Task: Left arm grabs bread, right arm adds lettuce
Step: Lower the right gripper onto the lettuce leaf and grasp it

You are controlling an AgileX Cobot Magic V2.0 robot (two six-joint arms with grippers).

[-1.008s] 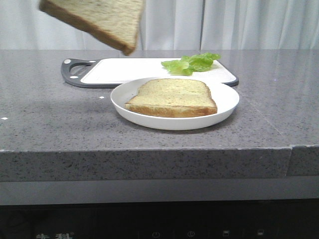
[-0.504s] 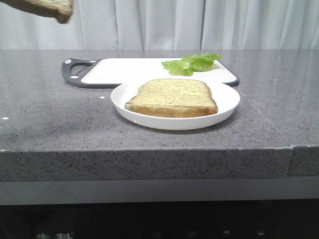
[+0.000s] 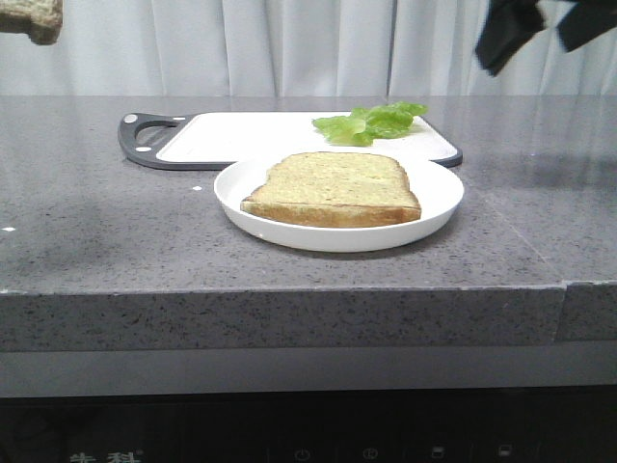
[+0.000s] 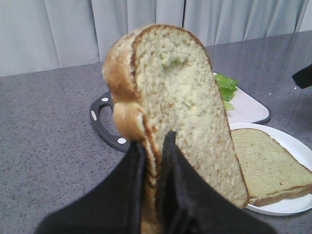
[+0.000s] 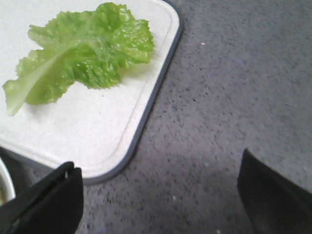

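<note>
Right wrist view: lettuce (image 5: 83, 51) ahead of spread gripper (image 5: 161, 195).

left gripper (image 4: 152, 146) raised high, pinched tight on bread (image 4: 180, 107); right gripper (image 5: 161, 190) spread wide, hovering aloft.

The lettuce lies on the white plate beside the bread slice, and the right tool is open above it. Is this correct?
Not quite. The lettuce lies on the white cutting board, not on the plate; the front view shows this. The right tool is indeed open.
</note>
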